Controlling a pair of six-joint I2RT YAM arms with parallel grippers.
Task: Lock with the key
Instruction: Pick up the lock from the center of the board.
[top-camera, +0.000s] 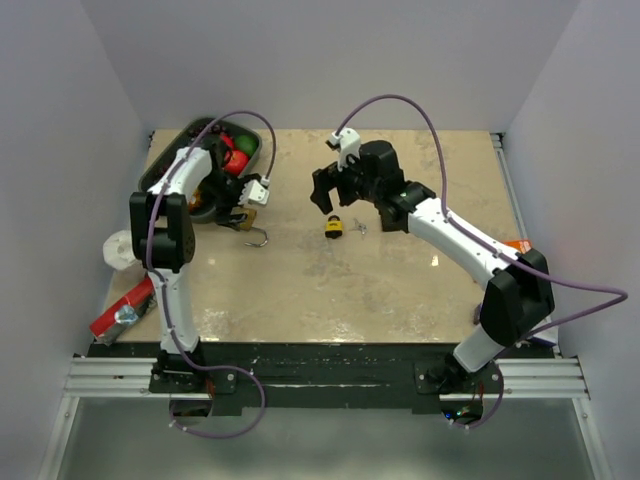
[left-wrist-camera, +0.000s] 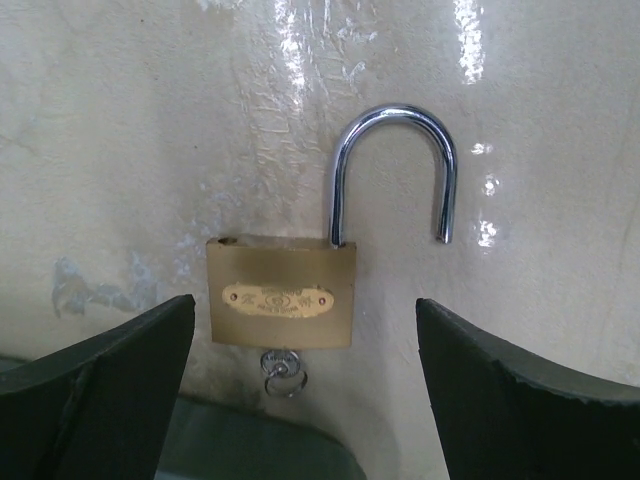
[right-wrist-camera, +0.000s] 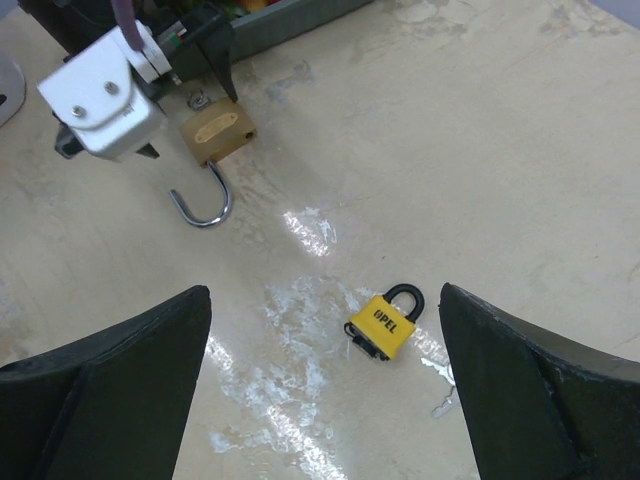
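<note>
The brass lock (left-wrist-camera: 281, 292) is laid flat on the table (top-camera: 400, 290), its shackle swung open; a key (left-wrist-camera: 280, 370) is seen at its bottom edge. The left gripper (left-wrist-camera: 305, 305) is spread wide, one finger on either side of the brass lock and apart from it; nothing is gripped. A yellow lock (right-wrist-camera: 385, 322), shackle shut, is placed to the right of the brass lock, well apart; the right gripper (right-wrist-camera: 325, 292) is spread wide above it, empty. A tray (top-camera: 160, 172) is set just left of the brass lock.
</note>
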